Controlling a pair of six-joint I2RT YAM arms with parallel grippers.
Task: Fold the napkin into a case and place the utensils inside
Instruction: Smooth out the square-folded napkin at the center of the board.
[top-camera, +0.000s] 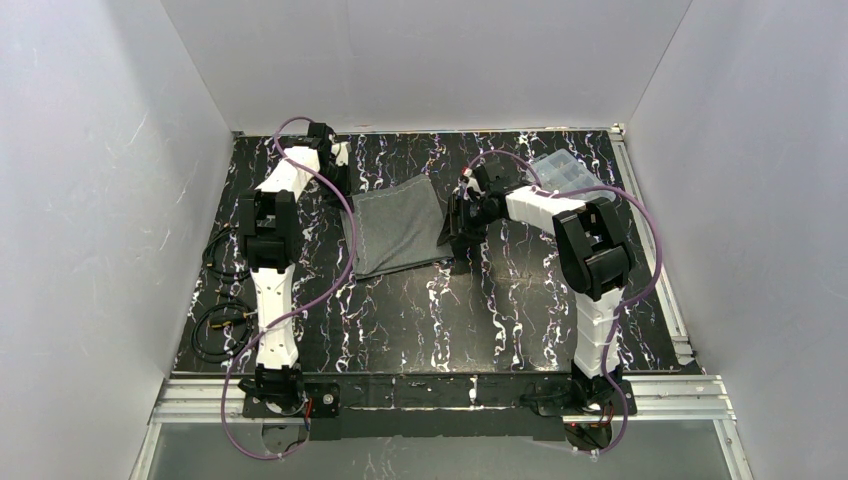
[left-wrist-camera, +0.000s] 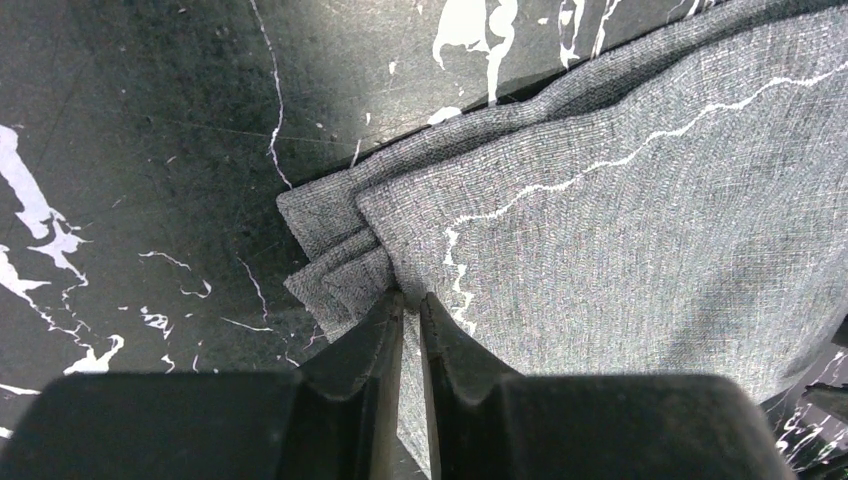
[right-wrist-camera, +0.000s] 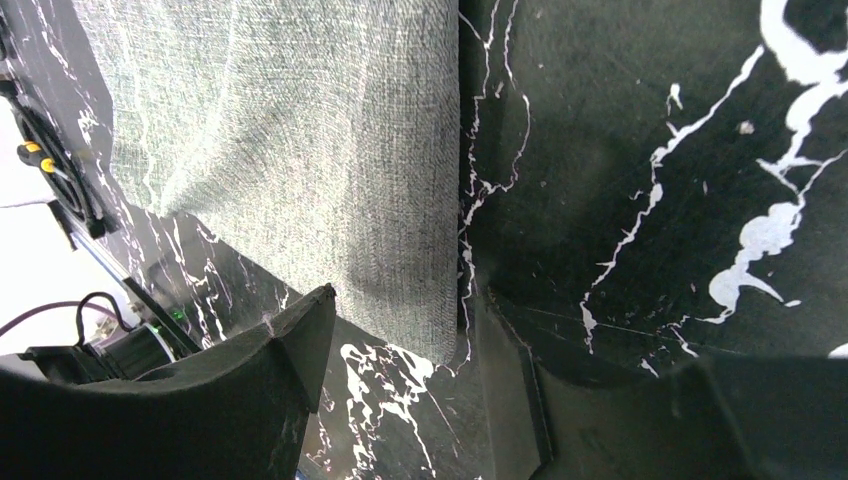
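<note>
The dark grey napkin (top-camera: 398, 230) lies folded in several layers at the middle of the black marbled table. My left gripper (top-camera: 346, 192) is at its far left corner; in the left wrist view it (left-wrist-camera: 405, 300) is shut on the cloth (left-wrist-camera: 620, 200), which is pinched and puckered at the fingertips. My right gripper (top-camera: 458, 228) is at the napkin's right edge. In the right wrist view it (right-wrist-camera: 400, 312) is open, and the cloth's corner (right-wrist-camera: 300, 130) lies between the fingers without being gripped. The spoon and fork are out of view.
A clear plastic compartment box (top-camera: 560, 172) stands at the back right, behind the right arm. Black cables (top-camera: 215, 262) lie along the table's left edge. White walls enclose the table on three sides.
</note>
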